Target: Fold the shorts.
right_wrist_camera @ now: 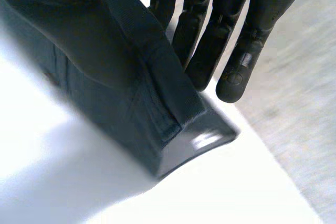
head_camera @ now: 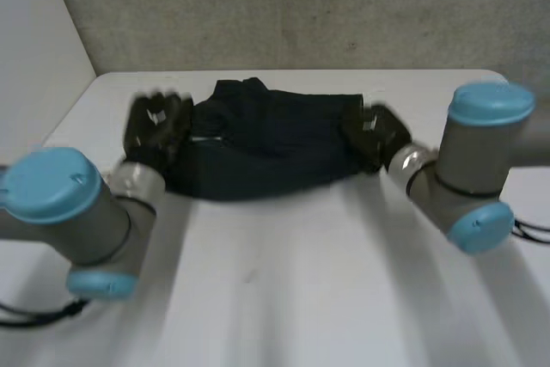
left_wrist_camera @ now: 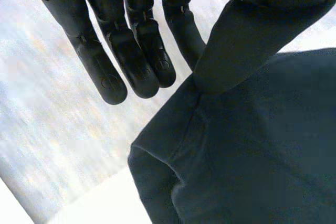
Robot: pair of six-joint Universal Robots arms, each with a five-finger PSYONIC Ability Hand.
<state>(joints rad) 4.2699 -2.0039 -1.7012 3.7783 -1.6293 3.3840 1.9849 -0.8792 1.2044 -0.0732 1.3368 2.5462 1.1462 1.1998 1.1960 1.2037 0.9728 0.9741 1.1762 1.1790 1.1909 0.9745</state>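
Head view: dark shorts (head_camera: 266,139) sit across the far middle of the white table (head_camera: 301,281). They are bunched, with the near edge sagging. The left hand (head_camera: 156,131) is at their left end and the right hand (head_camera: 375,137) at their right end. No flat, neat fold shows, so I'd judge the task as early: both ends are gripped, and folding over and flattening are left to do.

Left wrist view: adds the grip detail. Straight fingers (left_wrist_camera: 134,51) reach past the cloth edge, the thumb (left_wrist_camera: 247,40) lies on top, and the corner is pinched between them.

Right wrist view: straight fingers (right_wrist_camera: 210,40) are just beside a doubled, seamed edge at that end. The thumb blends into the dark cloth, so the pinch is probable, not certain.
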